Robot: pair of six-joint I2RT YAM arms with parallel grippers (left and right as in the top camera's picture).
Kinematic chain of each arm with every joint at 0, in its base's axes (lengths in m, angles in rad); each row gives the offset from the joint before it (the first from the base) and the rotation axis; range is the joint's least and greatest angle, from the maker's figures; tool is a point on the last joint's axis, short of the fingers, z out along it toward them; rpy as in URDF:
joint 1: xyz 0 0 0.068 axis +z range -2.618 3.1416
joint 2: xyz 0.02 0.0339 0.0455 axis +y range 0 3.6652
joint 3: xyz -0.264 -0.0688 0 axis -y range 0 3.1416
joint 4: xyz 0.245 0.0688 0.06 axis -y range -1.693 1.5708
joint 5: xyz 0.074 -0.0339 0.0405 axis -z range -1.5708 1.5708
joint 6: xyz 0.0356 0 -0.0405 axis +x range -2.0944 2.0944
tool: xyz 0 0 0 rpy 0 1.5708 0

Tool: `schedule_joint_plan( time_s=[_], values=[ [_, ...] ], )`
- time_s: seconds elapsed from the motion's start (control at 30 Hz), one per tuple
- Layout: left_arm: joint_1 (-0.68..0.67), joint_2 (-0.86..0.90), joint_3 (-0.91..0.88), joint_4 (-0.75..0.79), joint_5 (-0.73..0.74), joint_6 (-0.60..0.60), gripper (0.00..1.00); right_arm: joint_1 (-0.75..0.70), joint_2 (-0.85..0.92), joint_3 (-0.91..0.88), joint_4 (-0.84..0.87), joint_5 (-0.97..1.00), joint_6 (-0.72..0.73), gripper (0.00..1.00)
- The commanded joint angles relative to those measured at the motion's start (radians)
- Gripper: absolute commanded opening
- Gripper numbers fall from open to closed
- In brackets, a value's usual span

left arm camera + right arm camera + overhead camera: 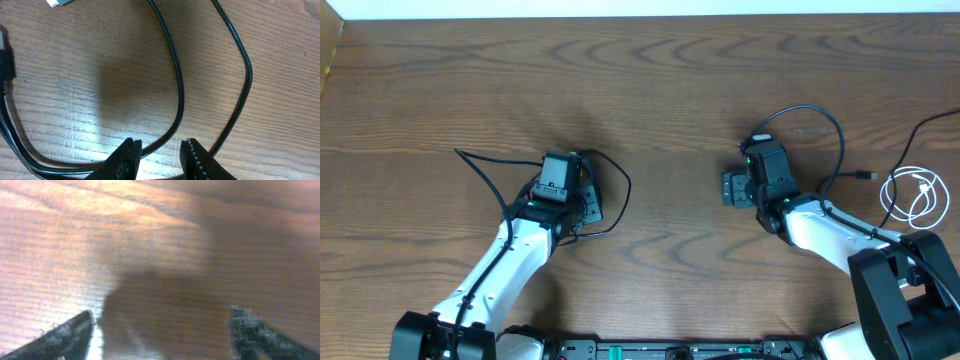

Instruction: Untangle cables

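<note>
On the left, the left gripper (160,152) has its jaws a little apart. 1 strand of a black cable (180,90) runs into the gap without being pinched, and the rest of that cable loops on the wooden table (650,70) around the claw, with a 2nd strand just to the right. Right of center, the right gripper (160,325) hangs wide open over bare wood, holding nothing. At the far right, well apart from both claws, the white cable (916,196) lies coiled, a black plug (866,175) just left of it.
</note>
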Motion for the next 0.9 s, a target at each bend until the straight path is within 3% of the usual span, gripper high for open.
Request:
schedule_joint_plan(
  time_s=[0.0,0.13,0.33,0.37,0.47,0.87],
  values=[
    [0.004,-0.006,-0.005,-0.002,-0.012,0.009,0.33,0.003,0.011,-0.009,0.002,-0.045,-0.002,0.69],
    [0.004,-0.006,-0.005,-0.003,-0.012,0.009,0.33,0.003,0.011,-0.005,0.017,-0.072,-0.002,0.35],
    [0.004,-0.005,-0.005,-0.006,-0.012,0.009,0.32,0.003,0.007,0.041,0.031,-0.33,0.051,0.01],
    [0.004,-0.005,-0.005,-0.005,-0.013,0.009,0.3,0.004,0.007,0.045,0.04,-0.393,0.082,0.01],
    [0.004,-0.005,-0.005,-0.005,-0.013,0.009,0.08,0.011,0.007,0.045,0.068,-0.552,0.16,0.01],
    [0.004,0.09,-0.005,0.025,-0.14,0.002,0.08,0.112,0.007,0.045,0.116,-0.528,0.2,0.01]
  ],
)
